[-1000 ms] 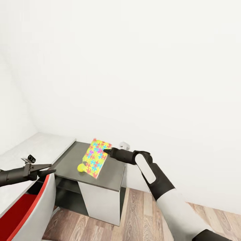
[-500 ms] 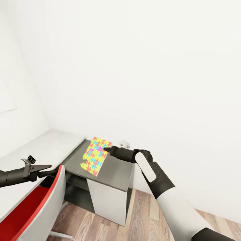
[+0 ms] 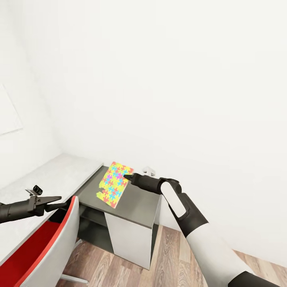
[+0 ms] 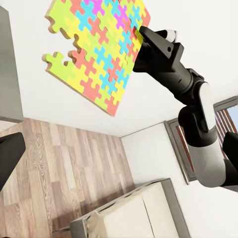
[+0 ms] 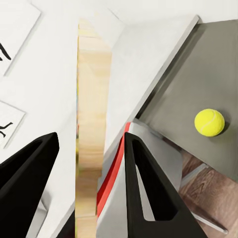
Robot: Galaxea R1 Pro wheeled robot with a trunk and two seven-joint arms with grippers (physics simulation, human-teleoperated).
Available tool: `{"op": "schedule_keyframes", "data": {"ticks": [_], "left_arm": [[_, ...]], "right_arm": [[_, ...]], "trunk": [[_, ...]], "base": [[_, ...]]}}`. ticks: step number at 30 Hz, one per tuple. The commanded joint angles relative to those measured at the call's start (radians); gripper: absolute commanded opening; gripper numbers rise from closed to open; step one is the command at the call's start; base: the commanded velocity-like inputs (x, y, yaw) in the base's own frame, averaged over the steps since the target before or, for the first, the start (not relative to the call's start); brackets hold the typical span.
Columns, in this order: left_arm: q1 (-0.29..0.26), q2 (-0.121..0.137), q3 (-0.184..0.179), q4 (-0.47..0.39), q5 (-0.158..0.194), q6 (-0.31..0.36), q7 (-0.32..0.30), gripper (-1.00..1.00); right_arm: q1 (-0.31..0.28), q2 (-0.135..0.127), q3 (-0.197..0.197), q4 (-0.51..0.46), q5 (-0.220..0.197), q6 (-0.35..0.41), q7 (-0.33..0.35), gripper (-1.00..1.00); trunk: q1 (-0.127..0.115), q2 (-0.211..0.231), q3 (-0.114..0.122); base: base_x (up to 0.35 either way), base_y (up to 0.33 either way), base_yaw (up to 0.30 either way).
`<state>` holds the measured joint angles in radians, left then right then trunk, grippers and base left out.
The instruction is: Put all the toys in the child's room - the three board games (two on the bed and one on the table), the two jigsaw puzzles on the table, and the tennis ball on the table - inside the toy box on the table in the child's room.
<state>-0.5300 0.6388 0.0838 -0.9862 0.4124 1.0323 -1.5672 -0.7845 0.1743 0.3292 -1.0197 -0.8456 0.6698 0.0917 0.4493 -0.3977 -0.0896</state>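
- Head view: right gripper (image 3: pixel 126 177) clamped on one edge of a jigsaw puzzle (image 3: pixel 113 184), held tilted above the table's (image 3: pixel 135 203) lower dark grey section.
- Left gripper (image 3: pixel 57 198) fingers apart (pointed tips), above the red-and-white chair (image 3: pixel 44 243) by the light grey desktop.
- Right wrist view: tennis ball (image 5: pixel 209 122) sits on the dark section, well apart from the fingers (image 5: pixel 146 188), wooden puzzle edge between them.

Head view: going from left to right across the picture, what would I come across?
Left gripper → red chair → jigsaw puzzle held up over the dark grey table section → right gripper.
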Motion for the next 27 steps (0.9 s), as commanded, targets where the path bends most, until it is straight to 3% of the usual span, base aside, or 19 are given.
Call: {"op": "schedule_keyframes", "data": {"ticks": [1,19,21,22,24,25,27], "left_arm": [[-0.001,0.000,-0.001,0.000,0.000,0.011,-0.004,1.00],[-0.004,0.009,0.014,-0.003,-0.002,0.012,-0.004,1.00],[-0.011,0.055,0.031,-0.006,0.002,0.015,-0.004,1.00],[-0.015,0.095,0.037,-0.007,0.004,0.015,-0.004,1.00],[-0.027,0.146,0.042,-0.007,0.017,0.015,-0.004,1.00],[-0.041,0.186,0.043,-0.008,0.042,0.015,-0.004,1.00],[-0.052,0.229,0.043,-0.008,0.084,0.015,-0.004,1.00]], "right_arm": [[-0.001,0.000,-0.001,0.000,0.003,0.004,0.003,-1.00],[-0.001,0.000,0.001,0.001,0.012,0.005,0.002,-1.00],[-0.001,0.000,0.001,0.001,0.013,0.005,0.002,-1.00],[-0.001,0.000,0.001,0.000,0.012,0.004,0.002,-1.00],[-0.001,0.000,0.000,0.001,0.011,0.004,0.002,-1.00],[-0.001,0.000,0.000,0.002,0.010,0.004,0.003,-1.00],[-0.001,0.000,0.000,0.002,0.009,0.004,0.003,-1.00]], "trunk": [[0.001,-0.002,-0.002],[0.001,-0.002,0.007],[0.001,-0.002,0.008],[0.001,-0.002,0.008],[0.001,-0.002,0.009],[0.001,-0.002,0.009],[0.001,-0.002,0.010]], "base": [[0.000,0.000,0.018],[0.000,0.000,0.238],[0.000,0.000,0.280],[0.000,0.000,0.281],[0.000,0.000,0.282],[0.000,0.000,0.282],[0.000,0.000,0.282]]}}
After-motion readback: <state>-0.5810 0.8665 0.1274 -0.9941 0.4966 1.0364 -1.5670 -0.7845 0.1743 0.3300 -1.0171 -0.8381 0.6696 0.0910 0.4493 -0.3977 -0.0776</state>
